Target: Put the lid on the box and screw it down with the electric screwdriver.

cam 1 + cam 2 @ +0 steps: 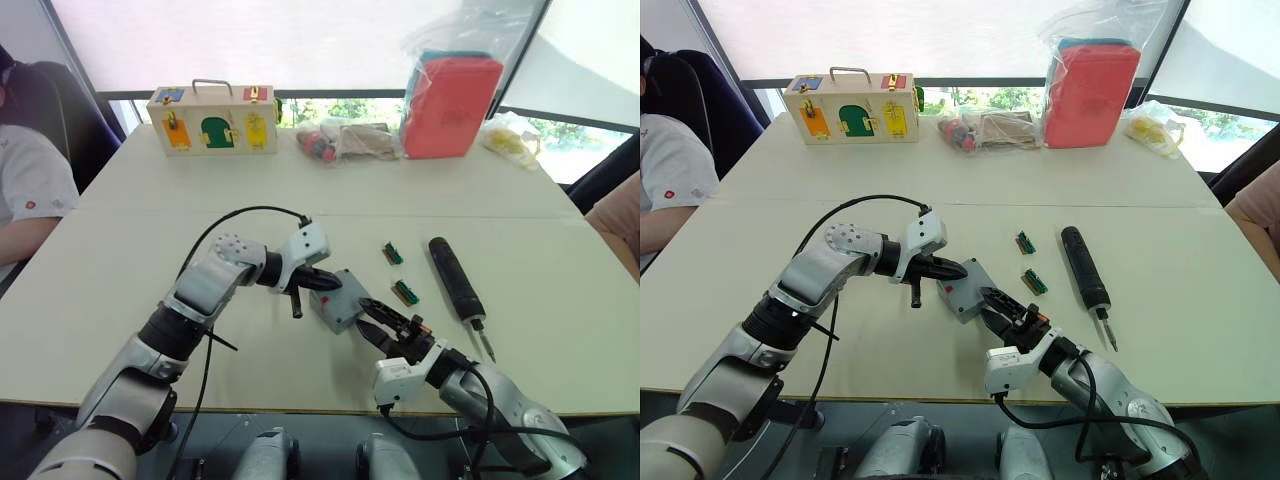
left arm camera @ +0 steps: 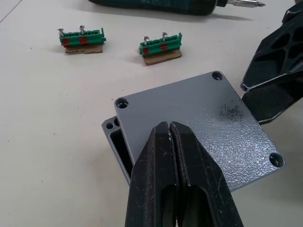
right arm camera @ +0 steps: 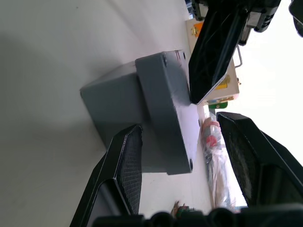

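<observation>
Lid [image 2: 203,127] sits on top of the box [image 2: 116,144] near the front middle of the table [image 1: 120,260], skewed, so that one corner of the box's open rim shows past its edge. It is a flat grey square with a pebbled face, a round screw hole at each visible corner and a dark smudge near one side. The left gripper [image 2: 169,130] has its fingers pressed together and their tips rest on the lid's top. The right gripper [image 3: 182,127] is partly open, one finger low beside the box wall and the other above the lid. The electric screwdriver [image 1: 457,281], long and black with a metal bit, lies on the table to the right, beyond two green screw holders [image 1: 399,272].
</observation>
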You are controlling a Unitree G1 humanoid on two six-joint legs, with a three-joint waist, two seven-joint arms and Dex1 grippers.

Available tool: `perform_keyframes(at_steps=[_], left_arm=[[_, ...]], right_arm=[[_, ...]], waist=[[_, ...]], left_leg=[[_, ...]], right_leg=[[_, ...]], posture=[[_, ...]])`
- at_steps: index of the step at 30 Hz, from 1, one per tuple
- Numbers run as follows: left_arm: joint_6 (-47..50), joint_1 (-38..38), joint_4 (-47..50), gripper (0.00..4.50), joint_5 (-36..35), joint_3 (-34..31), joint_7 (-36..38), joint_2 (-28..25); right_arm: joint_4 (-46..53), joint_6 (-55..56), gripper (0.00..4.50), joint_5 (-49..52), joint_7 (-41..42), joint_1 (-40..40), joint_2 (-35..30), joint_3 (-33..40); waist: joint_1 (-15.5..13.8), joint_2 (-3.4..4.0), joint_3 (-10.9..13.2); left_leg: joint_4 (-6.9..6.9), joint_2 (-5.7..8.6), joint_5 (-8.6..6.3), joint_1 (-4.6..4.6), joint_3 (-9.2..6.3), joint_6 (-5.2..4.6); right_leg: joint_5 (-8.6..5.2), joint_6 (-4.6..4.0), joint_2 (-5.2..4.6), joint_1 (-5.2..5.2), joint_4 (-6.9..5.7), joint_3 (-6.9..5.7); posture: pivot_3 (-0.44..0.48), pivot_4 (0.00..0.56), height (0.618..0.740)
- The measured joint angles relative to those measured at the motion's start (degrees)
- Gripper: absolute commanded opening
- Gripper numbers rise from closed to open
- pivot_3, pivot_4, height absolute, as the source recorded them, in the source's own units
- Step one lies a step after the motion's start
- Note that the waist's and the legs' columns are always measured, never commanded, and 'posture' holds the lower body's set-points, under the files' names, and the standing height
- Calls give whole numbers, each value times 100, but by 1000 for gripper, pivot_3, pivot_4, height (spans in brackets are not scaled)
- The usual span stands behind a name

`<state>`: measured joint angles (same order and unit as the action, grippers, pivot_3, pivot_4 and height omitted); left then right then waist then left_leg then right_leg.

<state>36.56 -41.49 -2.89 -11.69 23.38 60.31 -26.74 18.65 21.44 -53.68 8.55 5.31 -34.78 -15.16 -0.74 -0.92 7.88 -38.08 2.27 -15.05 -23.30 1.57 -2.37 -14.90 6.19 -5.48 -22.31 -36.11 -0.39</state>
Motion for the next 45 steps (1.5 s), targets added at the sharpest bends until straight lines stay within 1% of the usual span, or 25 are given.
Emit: perform_keyframes(at_steps=[15,40,45], left_arm=[[2,-29,-42,0,2,-2,-63,-4],[33,-33,-20,0,0,-6,-65,-21],[33,-32,-21,0,0,-7,-67,-21]], right_arm=[[34,23,2677,99,-138,90,1,243],[56,146,2677,314,-149,120,-12,270],[56,167,2677,338,-149,135,-22,364]], waist=[[-2,0,0],[2,0,0],[1,0,1]], left_leg=[[0,0,-1,0,0,-1],[4,-1,-3,0,0,-2],[4,-1,-3,-1,-1,-2]], right_leg=[[-1,-1,-4,0,1,5],[-2,-4,-11,-2,3,5],[-3,-4,-13,-2,3,5]], posture=[[0,150,740],[0,150,740],[0,150,740]])
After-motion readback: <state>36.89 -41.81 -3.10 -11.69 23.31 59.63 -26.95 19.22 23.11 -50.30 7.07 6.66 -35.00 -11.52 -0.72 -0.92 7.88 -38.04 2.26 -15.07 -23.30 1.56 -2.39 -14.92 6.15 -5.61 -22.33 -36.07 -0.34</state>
